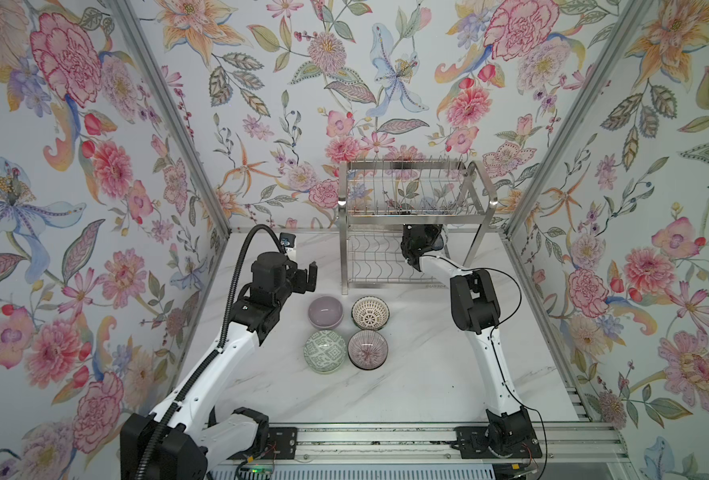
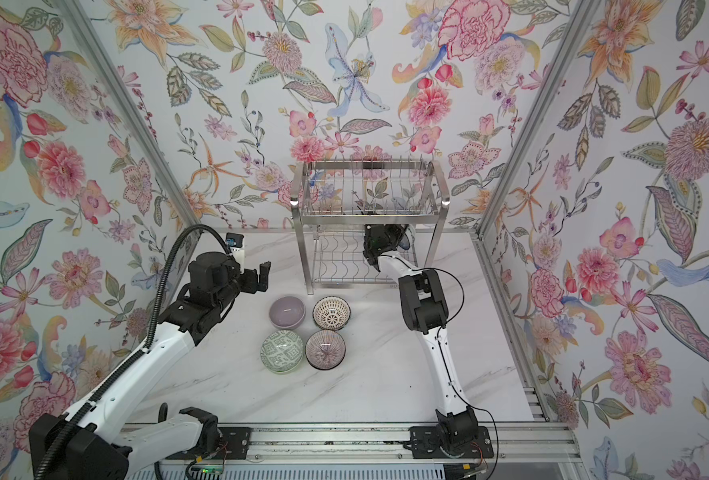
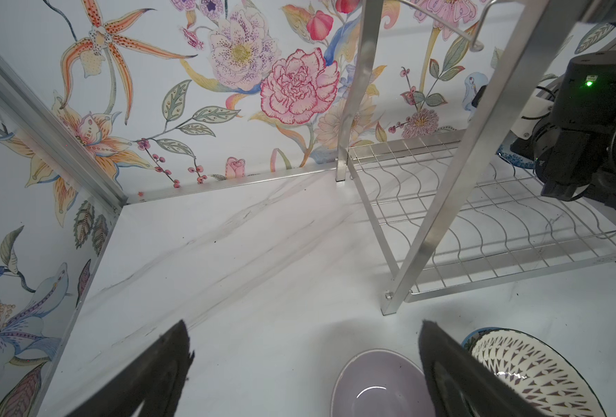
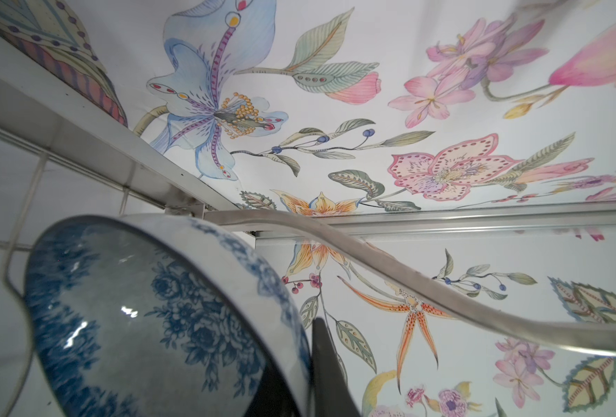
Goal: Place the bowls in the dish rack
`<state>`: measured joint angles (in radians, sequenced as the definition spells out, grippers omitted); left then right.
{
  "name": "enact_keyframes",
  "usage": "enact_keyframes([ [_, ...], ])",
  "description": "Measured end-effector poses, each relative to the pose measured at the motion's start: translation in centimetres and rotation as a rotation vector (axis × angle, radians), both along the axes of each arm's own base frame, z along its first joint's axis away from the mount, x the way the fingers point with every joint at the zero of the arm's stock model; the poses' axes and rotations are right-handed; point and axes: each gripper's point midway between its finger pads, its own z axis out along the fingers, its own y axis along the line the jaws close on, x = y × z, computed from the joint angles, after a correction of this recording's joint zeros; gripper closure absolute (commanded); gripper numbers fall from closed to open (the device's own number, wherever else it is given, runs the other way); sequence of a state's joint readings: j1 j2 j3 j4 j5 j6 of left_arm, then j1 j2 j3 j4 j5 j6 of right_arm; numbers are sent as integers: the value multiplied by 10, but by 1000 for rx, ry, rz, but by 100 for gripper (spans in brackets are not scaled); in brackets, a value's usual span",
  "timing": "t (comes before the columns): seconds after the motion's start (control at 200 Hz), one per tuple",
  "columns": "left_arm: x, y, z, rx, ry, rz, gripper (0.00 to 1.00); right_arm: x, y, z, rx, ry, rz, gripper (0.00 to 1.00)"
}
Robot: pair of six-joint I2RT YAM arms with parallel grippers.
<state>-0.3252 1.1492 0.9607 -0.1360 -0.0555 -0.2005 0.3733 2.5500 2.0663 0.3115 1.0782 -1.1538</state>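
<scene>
Stainless steel wire forms the dish rack (image 1: 411, 214) (image 2: 369, 214), which stands at the back of the white marble-pattern table (image 1: 407, 382), against the flowered rear wall. It has two tiers: an upper one with thin upright prongs and a lower shelf of wavy wires. No bowl shows on the upper tier in either top view.

Right end effector (image 1: 423, 241): reaches in from the front, below the upper tier and above the lower shelf, toward the right half of the rack. Its jaws are clamped on the wall of the blue floral bowl (image 4: 147, 317). In the right wrist view one dark finger (image 4: 321, 346) lies against the outside of the bowl's wall. The bowl is tipped on edge with its opening toward that camera. Whether it touches the shelf wires cannot be determined.

Left end effector (image 1: 305, 276) (image 3: 304, 326): jaws fully apart, holding nothing. It hovers over the table, left of the rack's front left leg and just behind the lilac bowl (image 1: 325, 311) (image 2: 287, 311). In the left wrist view both dark fingers (image 3: 169, 368) stand clear of the bowl.

Four bowls sit upright on the table in front of the rack, in a tight two-by-two block:
- Back row: lilac bowl on the left, white lattice bowl (image 1: 370, 312) (image 2: 331, 312) on the right.
- Front row: grey-green geometric bowl (image 1: 325, 351) (image 2: 282, 351) on the left, purple-lined bowl (image 1: 367, 349) (image 2: 325, 349) on the right.

The two front bowls appear to touch each other.
</scene>
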Motion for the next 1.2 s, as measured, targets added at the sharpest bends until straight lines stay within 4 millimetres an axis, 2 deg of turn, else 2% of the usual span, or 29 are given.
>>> enact_keyframes([
  [0.46, 3, -1, -6, 1, 16, -3, 1, -2, -2, -5, 67, -30, -19, 100],
  [1.196, 1, -3, -3, -29, 15, -10, 1, -9, -4, -8, 163, -53, -27, 87],
])
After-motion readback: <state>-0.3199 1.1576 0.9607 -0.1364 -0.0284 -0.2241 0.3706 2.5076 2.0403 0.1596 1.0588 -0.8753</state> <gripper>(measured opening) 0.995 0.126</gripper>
